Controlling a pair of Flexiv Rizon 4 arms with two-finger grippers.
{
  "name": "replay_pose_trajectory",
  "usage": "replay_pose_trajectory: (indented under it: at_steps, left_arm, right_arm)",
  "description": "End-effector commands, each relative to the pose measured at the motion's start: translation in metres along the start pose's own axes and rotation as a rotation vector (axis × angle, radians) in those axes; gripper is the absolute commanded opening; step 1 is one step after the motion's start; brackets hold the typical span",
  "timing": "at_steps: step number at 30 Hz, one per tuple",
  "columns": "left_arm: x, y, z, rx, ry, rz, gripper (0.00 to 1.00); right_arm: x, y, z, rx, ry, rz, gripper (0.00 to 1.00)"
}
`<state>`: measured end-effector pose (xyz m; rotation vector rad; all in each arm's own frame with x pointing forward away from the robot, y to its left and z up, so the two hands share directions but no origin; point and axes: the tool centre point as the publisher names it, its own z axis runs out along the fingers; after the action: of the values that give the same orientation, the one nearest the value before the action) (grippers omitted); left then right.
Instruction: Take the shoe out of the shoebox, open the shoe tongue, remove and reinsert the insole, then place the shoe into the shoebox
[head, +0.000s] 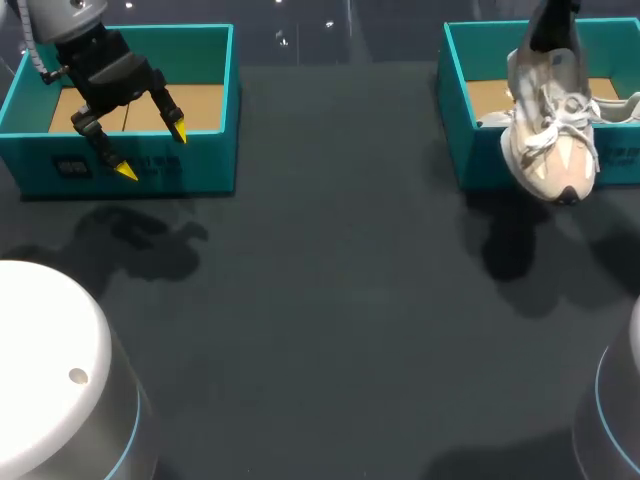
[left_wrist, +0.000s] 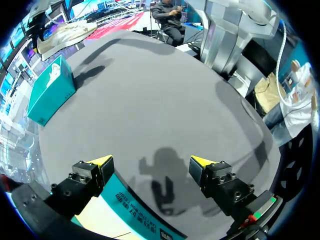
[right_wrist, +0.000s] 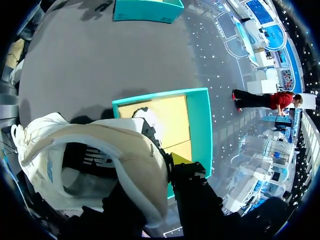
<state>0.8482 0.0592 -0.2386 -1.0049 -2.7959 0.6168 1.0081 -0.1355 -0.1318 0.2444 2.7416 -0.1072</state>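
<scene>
Shoe - beige and white, with white laces - hangs toe-down from the right gripper, off the table and in front of the near wall of the right shoebox. In the right wrist view one yellow-tipped finger presses the outside of the heel collar. The other finger is hidden by the shoe, so the grip on that collar shows from one side only. The teal box's tan floor lies ahead of the gripper. Something pale lies inside this box, but I cannot tell what it is. On the other side, the left gripper hovers over the front wall of the left teal box - fingers spread wide, nothing between them. The left wrist view shows that wall just under the parted tips.
</scene>
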Motion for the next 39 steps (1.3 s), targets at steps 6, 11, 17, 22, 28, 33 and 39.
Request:
replay_pose_trajectory:
  at_steps: [6, 11, 17, 22, 28, 33, 39]
  left_arm:
    - [0.000, 0.000, -0.001, -0.002, 0.003, 0.001, 1.00]
    - [0.000, 0.000, -0.001, -0.002, 0.003, 0.001, 1.00]
    - [0.000, 0.000, -0.001, -0.002, 0.003, 0.001, 1.00]
    - [0.000, 0.000, -0.001, -0.002, 0.003, 0.001, 1.00]
    - [0.000, 0.000, -0.001, -0.002, 0.003, 0.001, 1.00]
    - [0.000, 0.000, -0.001, -0.002, 0.003, 0.001, 1.00]
    - [0.000, 0.000, -0.001, -0.002, 0.003, 0.001, 1.00]
  right_arm:
    - [-0.066, -0.060, 0.024, -0.043, 0.016, -0.006, 0.00]
    - [-0.100, -0.083, 0.033, 0.006, 0.007, -0.042, 0.00]
    - [-0.132, -0.099, 0.050, -0.059, -0.026, -0.058, 0.00]
    - [-0.132, -0.099, 0.050, -0.059, -0.026, -0.058, 0.00]
    - [-0.132, -0.099, 0.050, -0.059, -0.026, -0.058, 0.00]
    - [-0.144, -0.106, 0.054, -0.079, -0.044, -0.071, 0.00]
    - [-0.172, -0.123, 0.072, -0.057, -0.025, -0.131, 0.00]
